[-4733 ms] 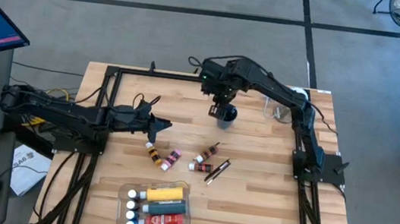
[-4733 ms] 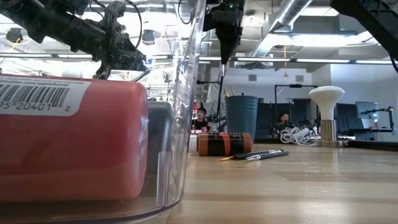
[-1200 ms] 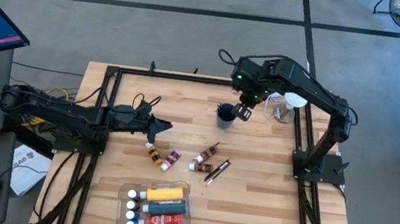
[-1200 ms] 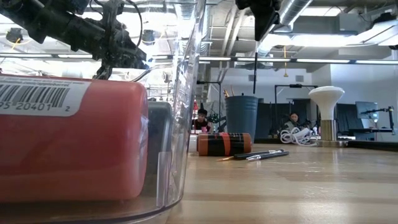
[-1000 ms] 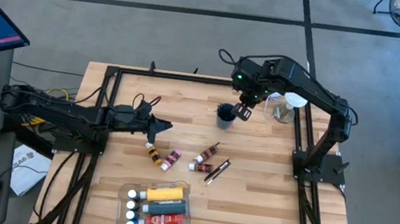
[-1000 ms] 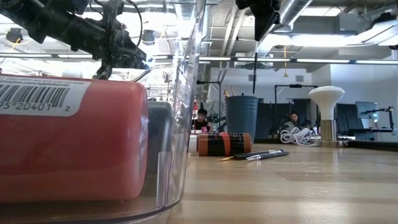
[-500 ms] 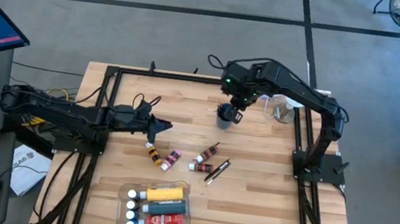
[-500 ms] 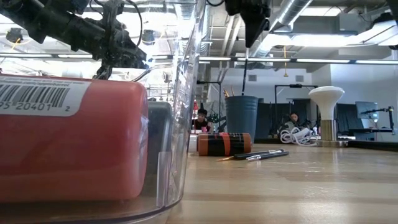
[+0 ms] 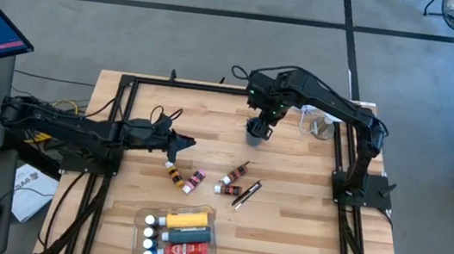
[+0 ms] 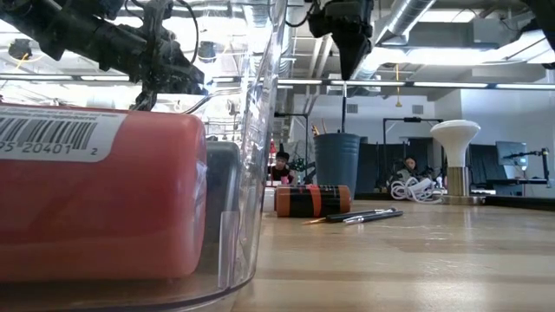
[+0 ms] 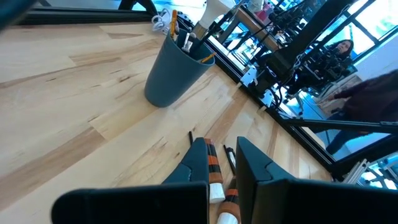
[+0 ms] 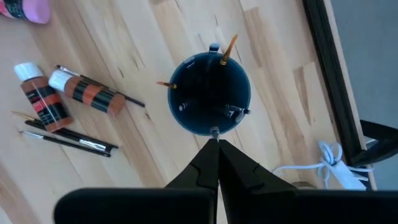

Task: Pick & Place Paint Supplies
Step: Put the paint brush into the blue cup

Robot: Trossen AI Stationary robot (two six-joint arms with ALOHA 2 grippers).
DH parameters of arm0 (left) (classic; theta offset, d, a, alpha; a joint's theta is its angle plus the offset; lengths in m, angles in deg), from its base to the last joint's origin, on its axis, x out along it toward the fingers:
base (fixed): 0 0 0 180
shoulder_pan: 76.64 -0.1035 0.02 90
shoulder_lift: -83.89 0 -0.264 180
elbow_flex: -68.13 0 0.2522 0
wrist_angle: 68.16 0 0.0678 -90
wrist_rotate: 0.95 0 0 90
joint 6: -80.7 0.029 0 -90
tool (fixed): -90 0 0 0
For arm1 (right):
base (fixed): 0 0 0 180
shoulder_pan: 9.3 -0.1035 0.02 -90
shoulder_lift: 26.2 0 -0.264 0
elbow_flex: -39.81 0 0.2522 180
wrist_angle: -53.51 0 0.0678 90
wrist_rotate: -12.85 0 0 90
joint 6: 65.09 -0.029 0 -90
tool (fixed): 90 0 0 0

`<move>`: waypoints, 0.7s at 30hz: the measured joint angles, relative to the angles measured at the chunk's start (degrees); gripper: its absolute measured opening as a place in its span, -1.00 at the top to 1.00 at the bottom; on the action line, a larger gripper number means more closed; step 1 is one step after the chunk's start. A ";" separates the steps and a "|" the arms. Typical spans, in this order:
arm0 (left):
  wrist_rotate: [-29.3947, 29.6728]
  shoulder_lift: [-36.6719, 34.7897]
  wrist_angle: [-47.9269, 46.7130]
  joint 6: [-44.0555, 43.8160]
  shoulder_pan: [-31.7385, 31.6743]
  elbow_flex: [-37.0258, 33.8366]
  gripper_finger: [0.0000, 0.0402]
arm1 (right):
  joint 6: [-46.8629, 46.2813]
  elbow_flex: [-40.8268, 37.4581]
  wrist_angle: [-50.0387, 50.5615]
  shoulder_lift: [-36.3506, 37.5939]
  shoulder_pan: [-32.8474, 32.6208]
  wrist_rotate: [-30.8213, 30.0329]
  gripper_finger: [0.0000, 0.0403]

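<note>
My right gripper (image 9: 259, 124) hangs over the dark blue cup (image 9: 256, 132) at the table's far middle, shut on a thin brush (image 10: 345, 104). The cup (image 12: 210, 94) stands upright and holds several brushes. Two small tubes (image 9: 183, 178) and two brown tubes (image 9: 234, 178) lie on the wood beside two thin brushes (image 9: 246, 194). My left gripper (image 9: 185, 143) is open and empty at the table's left, a little above the tubes (image 11: 214, 180). My right gripper pinches the thin brush's upper end (image 12: 214, 132) between its two shut fingers, from above, pointing down. The brush hangs upright below the fingers, clear of the table. Its lower end reaches about the cup's rim (image 10: 338, 133).
A clear tub (image 9: 143, 218) near the front edge holds a yellow bottle, a red one and white-capped ones; it fills the low view's left (image 10: 251, 173). A white lamp on a metal base (image 9: 321, 123) stands right of the cup. A black frame (image 9: 119, 88) edges the table.
My right gripper has gone toward the table's left edge with the brush, from beside the cup's right side to over the cup. The brush stays upright below it.
</note>
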 joint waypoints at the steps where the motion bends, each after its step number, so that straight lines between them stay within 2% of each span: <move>1: 0.00 0.00 0.01 0.00 0.02 0.00 1.00 | 0.02 0.04 0.27 -0.25 0.08 0.02 0.98; 11: -0.04 0.00 0.08 0.00 0.00 0.00 1.00 | 0.02 0.00 -1.35 -0.74 0.15 0.11 0.66; 21: -0.55 0.00 0.38 -0.29 0.00 0.00 1.00 | 2.95 0.33 -3.26 -0.57 -0.12 1.18 0.46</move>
